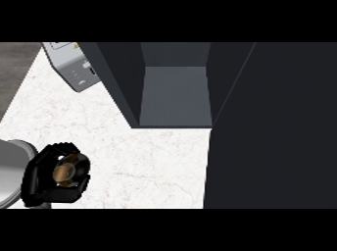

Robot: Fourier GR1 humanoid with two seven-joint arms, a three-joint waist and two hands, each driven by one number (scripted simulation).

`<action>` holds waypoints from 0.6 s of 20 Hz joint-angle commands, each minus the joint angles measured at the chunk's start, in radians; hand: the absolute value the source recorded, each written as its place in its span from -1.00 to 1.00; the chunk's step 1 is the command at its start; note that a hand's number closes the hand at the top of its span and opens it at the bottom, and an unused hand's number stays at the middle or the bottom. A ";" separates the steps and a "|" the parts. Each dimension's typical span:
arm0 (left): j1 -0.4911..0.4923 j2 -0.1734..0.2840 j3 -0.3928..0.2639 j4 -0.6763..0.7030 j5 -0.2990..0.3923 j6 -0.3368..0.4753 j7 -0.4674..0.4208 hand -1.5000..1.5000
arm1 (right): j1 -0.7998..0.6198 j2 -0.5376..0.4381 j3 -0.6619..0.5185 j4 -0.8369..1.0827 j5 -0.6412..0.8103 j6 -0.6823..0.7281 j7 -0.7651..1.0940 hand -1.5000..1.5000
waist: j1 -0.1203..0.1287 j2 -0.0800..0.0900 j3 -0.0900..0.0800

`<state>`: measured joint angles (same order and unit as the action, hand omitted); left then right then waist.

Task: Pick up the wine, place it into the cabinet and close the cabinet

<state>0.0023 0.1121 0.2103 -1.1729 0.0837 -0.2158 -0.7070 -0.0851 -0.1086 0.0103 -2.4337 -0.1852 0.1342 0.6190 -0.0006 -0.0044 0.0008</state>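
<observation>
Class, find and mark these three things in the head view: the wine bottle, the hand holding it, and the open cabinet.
wine bottle [65,170], head view, on its round top seen from above.
left hand [38,177], head view, on the black fingers curled round the bottle.
cabinet [174,100], head view, on its bare inner floor.

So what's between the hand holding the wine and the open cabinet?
Only bare white counter, by the head view. The left hand, curled round the wine, sits lower left; the cabinet stands open above right.
</observation>
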 commanded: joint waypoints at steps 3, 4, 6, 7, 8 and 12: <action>0.055 -0.043 -0.048 -0.289 0.095 -0.034 0.191 1.00 | 0.028 0.006 -0.002 -0.147 -0.087 -0.011 0.072 -1.00 | 0.003 -0.003 0.000; 0.097 -0.086 -0.093 -0.353 0.064 0.010 0.223 1.00 | 0.025 0.008 -0.015 -0.124 -0.087 -0.019 0.075 -1.00 | 0.004 -0.001 0.000; 0.097 -0.041 -0.080 -0.426 0.124 -0.045 0.300 1.00 | -0.019 -0.009 -0.045 -0.125 -0.100 -0.021 0.083 -1.00 | 0.003 -0.001 0.000; 0.128 -0.051 -0.092 -0.471 0.148 -0.049 0.349 1.00 | 0.044 -0.011 -0.051 -0.132 -0.118 0.017 0.046 -1.00 | 0.001 -0.001 0.001; 0.113 -0.096 -0.132 -0.509 0.119 0.009 0.383 1.00 | 0.016 -0.012 -0.099 -0.051 -0.142 0.026 -0.002 -1.00 | 0.002 0.001 0.001; 0.106 -0.110 -0.262 -0.666 0.082 0.135 0.509 1.00 | 0.058 0.016 -0.017 -0.105 -0.084 0.027 0.009 -1.00 | -0.004 -0.001 0.001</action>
<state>0.1074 0.0272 0.0575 -1.6851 0.1772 -0.1833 -0.3308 -0.0861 -0.1004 -0.0098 -2.4231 -0.1940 0.1523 0.6049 -0.0001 -0.0045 0.0010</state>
